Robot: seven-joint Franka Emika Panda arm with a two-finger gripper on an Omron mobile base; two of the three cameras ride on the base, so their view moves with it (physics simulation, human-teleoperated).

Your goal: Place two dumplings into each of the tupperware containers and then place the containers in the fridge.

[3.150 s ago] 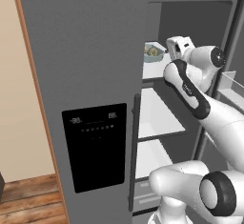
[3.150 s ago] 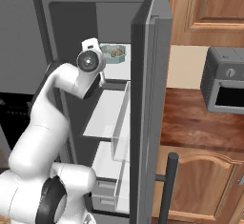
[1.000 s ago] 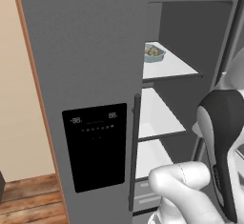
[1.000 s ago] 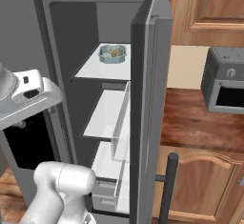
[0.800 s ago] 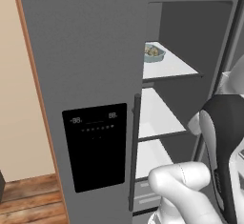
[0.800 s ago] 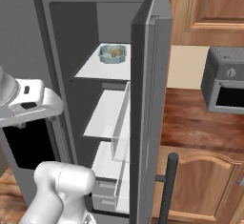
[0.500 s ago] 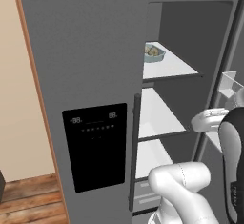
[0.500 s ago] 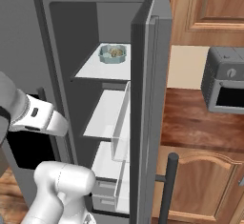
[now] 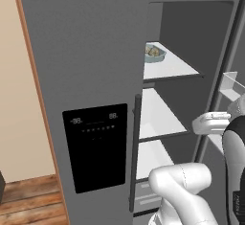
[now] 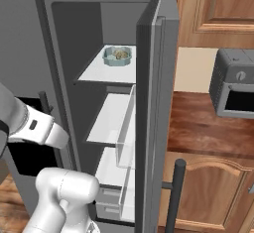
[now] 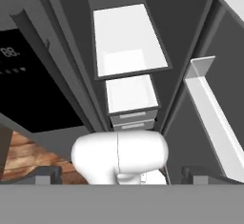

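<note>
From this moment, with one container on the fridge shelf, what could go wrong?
1. The light blue container with dumplings sits on the top shelf of the fridge. The white-grey tray is not on any visible shelf, so the task may stop half done.
2. The right door stands open beside the arm; a wide swing could strike it or its clear door bin.

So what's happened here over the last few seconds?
The arm has drawn back from the fridge's top shelf, where its hand was by the light blue container, and swung down low. The container with its dumplings stayed on the shelf, and the fridge door stayed open.
</note>
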